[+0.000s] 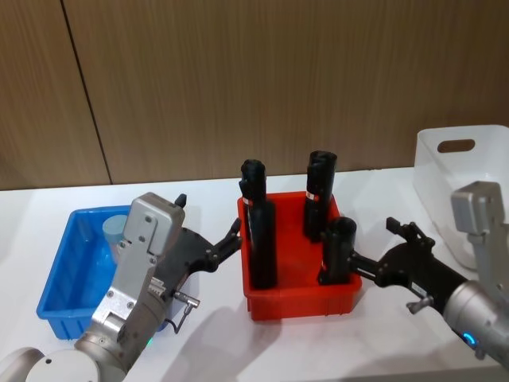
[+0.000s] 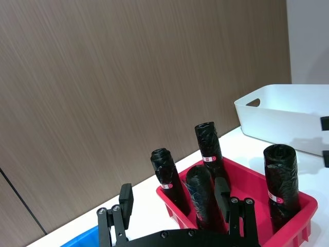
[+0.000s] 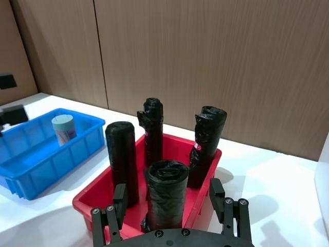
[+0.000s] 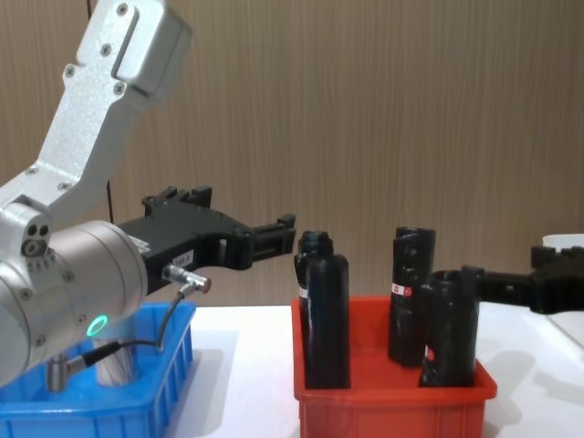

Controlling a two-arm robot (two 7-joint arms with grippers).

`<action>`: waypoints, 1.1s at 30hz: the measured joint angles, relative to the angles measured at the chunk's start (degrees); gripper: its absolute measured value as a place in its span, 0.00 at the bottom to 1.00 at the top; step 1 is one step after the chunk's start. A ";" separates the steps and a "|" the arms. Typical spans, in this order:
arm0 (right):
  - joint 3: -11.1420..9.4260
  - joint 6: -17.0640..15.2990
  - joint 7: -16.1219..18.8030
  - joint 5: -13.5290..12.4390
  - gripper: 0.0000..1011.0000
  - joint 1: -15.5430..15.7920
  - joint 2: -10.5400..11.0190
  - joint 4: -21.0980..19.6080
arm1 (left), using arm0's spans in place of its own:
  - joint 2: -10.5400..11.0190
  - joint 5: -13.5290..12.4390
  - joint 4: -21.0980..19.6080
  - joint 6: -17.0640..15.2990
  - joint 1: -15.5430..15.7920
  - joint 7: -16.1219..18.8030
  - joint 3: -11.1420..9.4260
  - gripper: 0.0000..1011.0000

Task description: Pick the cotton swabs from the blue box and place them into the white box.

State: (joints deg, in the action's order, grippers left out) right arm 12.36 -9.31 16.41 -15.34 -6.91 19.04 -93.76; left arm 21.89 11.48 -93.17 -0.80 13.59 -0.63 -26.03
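One cotton swab tub [image 1: 115,231] with a pale lid stands in the far corner of the blue box [image 1: 67,274] at the left, and is also in the right wrist view [image 3: 64,128]. My left gripper [image 1: 208,215] hovers open between the blue box and the red bin, with nothing between its fingers [image 2: 126,198]. At the right, my right gripper [image 1: 374,241] is open beside the red bin, and the nearest black tube [image 3: 164,188] stands just ahead of its spread fingers. The white box [image 1: 469,183] sits at the far right.
A red bin [image 1: 302,296] in the middle holds several tall black tubes [image 1: 258,231] with red-white labels. It stands between the blue box and the white box. A wood-panel wall runs behind the white table.
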 joint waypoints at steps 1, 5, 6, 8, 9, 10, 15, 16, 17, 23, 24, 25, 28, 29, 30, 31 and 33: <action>0.00 -0.10 0.25 0.05 0.99 -0.51 -0.16 0.68 | 0.00 0.00 0.00 0.00 0.00 0.00 0.00 0.99; 0.01 -0.53 1.31 0.28 0.99 -2.38 -0.80 3.47 | 0.00 0.00 0.00 0.00 0.00 0.00 0.00 0.99; 0.03 -0.60 1.49 0.30 0.99 -2.88 -0.98 4.23 | 0.00 0.00 0.00 0.00 0.00 0.00 0.00 0.99; 0.08 -0.76 2.03 0.38 0.99 -4.07 -1.37 5.95 | 0.00 0.00 0.00 0.00 0.00 0.00 0.00 0.99; 0.10 -0.79 2.15 0.40 0.99 -4.32 -1.46 6.48 | 0.00 0.00 0.00 0.00 0.00 0.00 0.00 0.99; 0.17 -0.84 2.48 0.50 0.99 -5.08 -1.75 7.65 | 0.00 0.00 0.00 0.00 0.00 0.00 0.00 0.99; 0.31 -0.91 3.19 0.75 0.99 -7.05 -2.52 10.80 | 0.00 0.00 0.00 0.00 0.00 0.00 0.00 0.99; 0.34 -0.91 3.33 0.77 0.99 -7.24 -2.60 11.09 | 0.00 0.00 0.00 0.00 0.00 0.00 0.00 0.99; 0.40 -0.91 3.48 0.78 0.99 -7.64 -2.76 11.69 | 0.00 0.00 0.00 0.00 0.00 0.00 0.00 0.99; 0.68 -0.90 4.60 0.92 0.99 -9.94 -3.72 15.17 | 0.00 0.00 0.00 0.00 0.00 0.00 0.00 0.99; 0.71 -0.88 4.74 0.93 0.99 -10.09 -3.78 15.36 | 0.00 0.00 0.00 0.00 0.00 0.00 0.00 0.99; 0.80 -0.86 5.00 0.96 0.99 -10.56 -3.98 15.97 | 0.00 0.00 0.00 0.00 0.00 0.00 0.00 0.99; 0.93 -0.81 5.35 1.01 0.99 -11.18 -4.28 16.82 | 0.00 0.00 0.00 0.00 0.00 0.00 0.00 0.99; 0.97 -0.80 5.47 1.02 0.99 -11.37 -4.37 17.09 | 0.00 0.00 0.00 0.00 0.00 0.00 0.00 0.99; 1.07 -0.76 5.75 1.05 0.99 -11.75 -4.54 17.57 | 0.00 0.00 0.00 0.00 0.00 0.00 0.00 0.99; 1.11 -0.75 5.83 1.06 0.99 -11.99 -4.64 17.79 | 0.00 0.00 0.00 0.00 0.00 0.00 0.00 0.99; 1.24 -0.72 6.17 1.07 0.99 -12.48 -4.86 18.56 | 0.00 0.00 0.00 0.00 0.00 0.00 0.00 0.99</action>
State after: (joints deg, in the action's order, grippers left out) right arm 13.60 -10.03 22.58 -14.26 -19.38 14.17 -75.20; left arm 21.89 11.48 -93.17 -0.79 13.59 -0.63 -26.03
